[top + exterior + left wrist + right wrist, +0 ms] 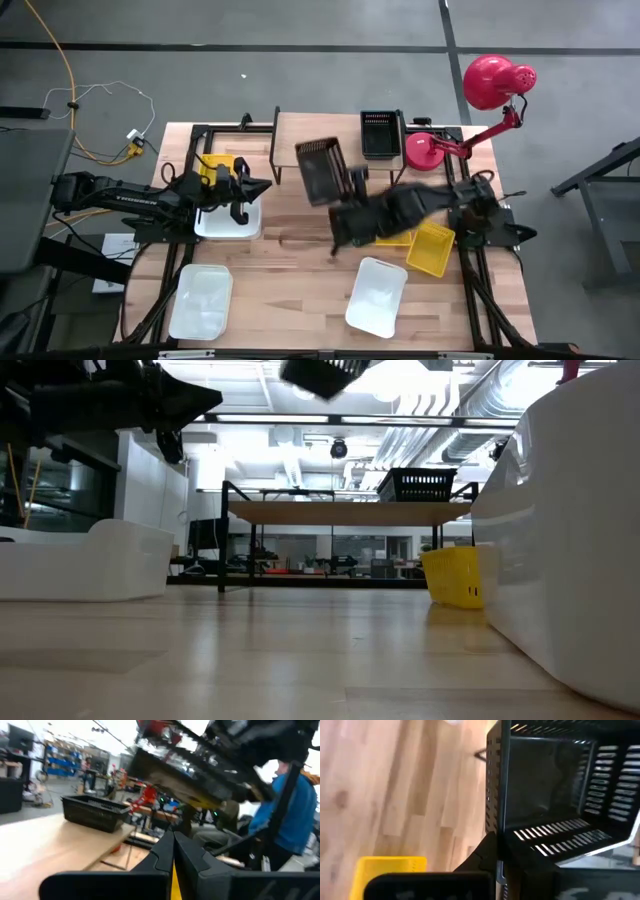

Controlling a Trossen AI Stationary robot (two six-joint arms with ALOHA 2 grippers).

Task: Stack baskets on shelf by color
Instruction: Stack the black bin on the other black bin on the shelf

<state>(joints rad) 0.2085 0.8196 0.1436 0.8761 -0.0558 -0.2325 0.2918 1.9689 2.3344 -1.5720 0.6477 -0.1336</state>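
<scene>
My right gripper (342, 198) is shut on a black basket (320, 170), which it carries in the air near the shelf (310, 135); the low view shows this basket (325, 374) high up. Another black basket (380, 134) stands on the shelf's right part (340, 512). My left gripper (262, 186) is shut and hovers over a white basket (228, 220), with a yellow basket (217, 166) under its wrist. Two white baskets (378, 296) (202, 300) sit near the front edge. A yellow basket (432, 248) lies at the right. My right gripper pinches the black basket's rim near a corner (495, 837), where a perforated side wall meets a slotted one. The open side of the basket faces the wrist camera. The basket is lifted clear of table and shelf, and it is tilted.
A red lamp (495, 80) with its round base (428, 150) stands at the table's far right, close to the shelf's right end. More yellow (395, 238) shows under my right arm. Bare wood lies in the table's middle (300, 260).
</scene>
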